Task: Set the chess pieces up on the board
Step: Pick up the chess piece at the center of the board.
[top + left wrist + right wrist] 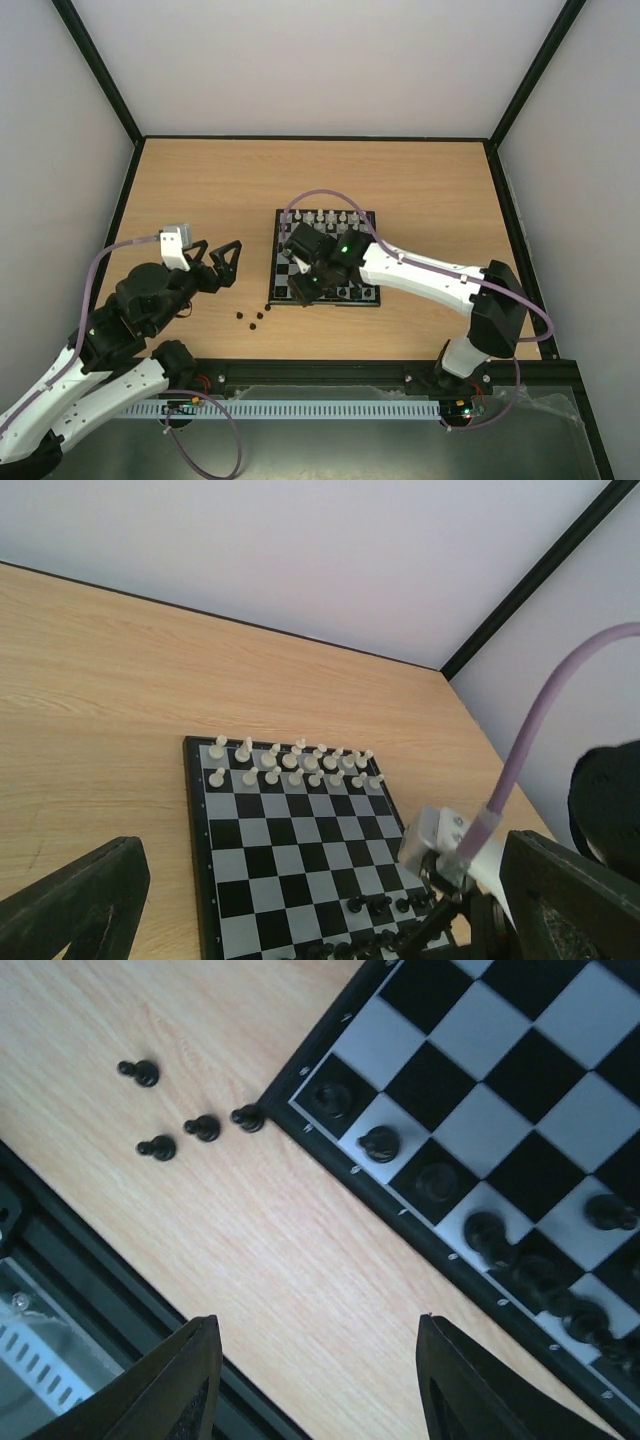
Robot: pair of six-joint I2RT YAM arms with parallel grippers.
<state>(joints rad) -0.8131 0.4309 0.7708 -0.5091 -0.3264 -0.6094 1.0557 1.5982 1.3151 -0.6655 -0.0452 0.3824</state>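
1 light wooden table fills the overhead view, walled in pale panels on 3 sides. 2 white-and-black robot arms rise from its near edge. The left arm bends in over the left side of the table, well apart from the board. The right arm stretches leftward across the board, a small black and grey-white checkered square lying near the table's middle.

The left gripper hangs above bare wood with its fingers spread wide and nothing between them. The right gripper hovers over the board's near-left corner, its 2 dark fingers also wide apart and empty.

White pieces stand in 2 neat rows along the board's far edge. Black chess pieces sit on squares along the near edge, 1 to a square where they can be made out. 4 loose black pieces lie on the wood just off the near-left corner, 1 almost touching the border.
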